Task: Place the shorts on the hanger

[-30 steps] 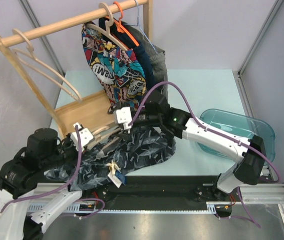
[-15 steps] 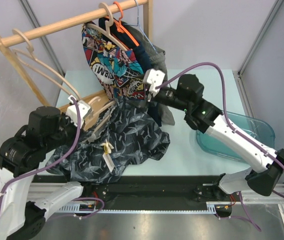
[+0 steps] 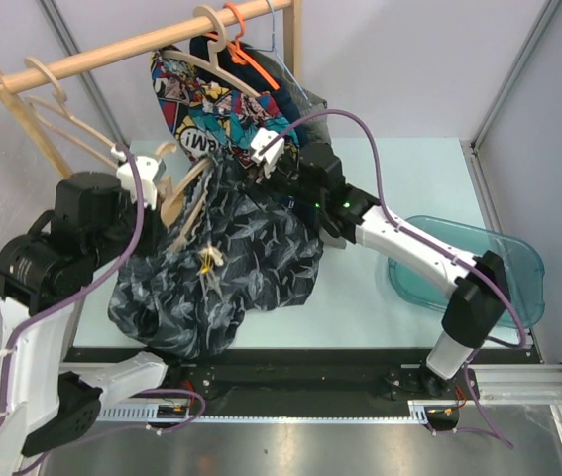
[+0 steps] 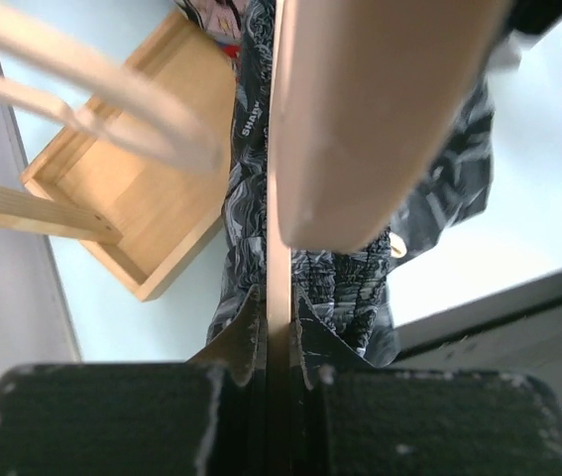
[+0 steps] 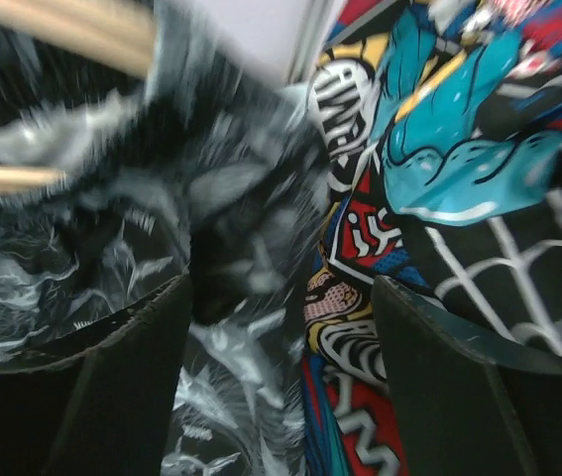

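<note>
A pale mint bench (image 3: 390, 188) boxed in by grey walls carries a wooden rack, and its rail (image 3: 112, 50) runs across the top left with spare hangers and the comic-print shorts (image 3: 211, 99) on it. A teal tub (image 3: 479, 258) sits well off to the right.

The shorts (image 3: 241, 248) hang in the air above the bench, bunched over the hanger (image 3: 176, 193). The left fingers (image 3: 152, 193) are shut tight on the hanger; the left wrist view shows only a thin wooden edge pinched between them. The right fingers (image 3: 259, 162) are at the top edge of the shorts, just beside the comic-print pair. In the right wrist view they are spread wide, with marbled fabric lying between them and nothing visibly pinched.

My worry is the drape. The cloth looks gathered rather than threaded, so tilting the hanger could let it slide off onto the bench. The narrow grip on that edge could also let the hanger twist under the weight. With the two garments so close, the open right fingers could easily close on the comic print instead, or drag it along the rail.

As for writing, the comic print has bold cartoon lettering, but it is too folded and blurred to read with confidence. The small white print on the shorts and their paper tag (image 3: 206, 263) cannot be read either
</note>
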### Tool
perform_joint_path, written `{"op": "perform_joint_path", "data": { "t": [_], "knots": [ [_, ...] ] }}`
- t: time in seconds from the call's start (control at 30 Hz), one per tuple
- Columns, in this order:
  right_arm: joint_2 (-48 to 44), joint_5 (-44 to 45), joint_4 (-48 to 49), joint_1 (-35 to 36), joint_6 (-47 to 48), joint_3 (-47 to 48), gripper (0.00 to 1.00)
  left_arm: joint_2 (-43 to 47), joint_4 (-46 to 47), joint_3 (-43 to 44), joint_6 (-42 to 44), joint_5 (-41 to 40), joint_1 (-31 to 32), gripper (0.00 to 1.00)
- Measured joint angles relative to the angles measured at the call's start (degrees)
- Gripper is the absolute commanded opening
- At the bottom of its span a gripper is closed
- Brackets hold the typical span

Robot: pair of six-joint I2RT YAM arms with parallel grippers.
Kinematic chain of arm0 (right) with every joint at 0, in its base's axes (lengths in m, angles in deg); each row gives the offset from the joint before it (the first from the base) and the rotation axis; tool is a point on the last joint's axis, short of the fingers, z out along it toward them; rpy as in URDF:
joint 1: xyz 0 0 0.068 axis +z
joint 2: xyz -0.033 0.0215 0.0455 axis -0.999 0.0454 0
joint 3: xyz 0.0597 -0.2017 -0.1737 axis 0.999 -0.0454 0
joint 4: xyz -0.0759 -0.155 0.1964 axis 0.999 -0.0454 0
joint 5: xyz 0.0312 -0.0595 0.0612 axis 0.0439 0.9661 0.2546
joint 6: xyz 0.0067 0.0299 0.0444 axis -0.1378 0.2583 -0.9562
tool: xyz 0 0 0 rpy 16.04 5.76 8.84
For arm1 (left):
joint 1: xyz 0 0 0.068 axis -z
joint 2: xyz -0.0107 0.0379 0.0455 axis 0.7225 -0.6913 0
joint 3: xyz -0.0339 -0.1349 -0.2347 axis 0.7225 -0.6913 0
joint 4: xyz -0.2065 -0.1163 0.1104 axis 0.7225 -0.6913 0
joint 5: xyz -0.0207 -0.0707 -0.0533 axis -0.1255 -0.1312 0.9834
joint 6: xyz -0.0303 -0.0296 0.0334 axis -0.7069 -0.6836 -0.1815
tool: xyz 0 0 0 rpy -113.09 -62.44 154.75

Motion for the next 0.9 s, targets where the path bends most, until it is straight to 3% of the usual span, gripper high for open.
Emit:
{"op": "perform_joint_path", "data": {
  "t": [0.13, 0.33, 0.5, 0.67, 0.9],
  "knots": [
    [4.2, 0.7, 0.3, -0.2, -1.6, 3.3, 0.71, -3.6, 1.2, 4.7, -4.2, -0.7, -0.1, 0.00],
    [9.3, 0.7, 2.2, -0.2, -5.8, 10.2, 0.70, -3.8, 4.9, 4.7, -10.0, 0.8, -0.1, 0.00],
    [11.3, 0.2, 2.8, -0.2, -7.4, 13.0, 0.70, -2.0, 10.4, 2.2, -16.4, 0.7, -0.1, 0.00],
    [11.5, 0.2, 2.7, -0.5, -8.2, 13.2, 0.72, -1.7, 11.1, -0.9, -20.1, -4.3, -0.4, 0.00],
    [10.9, 0.2, 2.8, -2.8, -9.1, 12.0, 0.76, -0.7, 9.9, -4.4, -22.7, -9.8, -7.3, 0.00]
  ]
}}
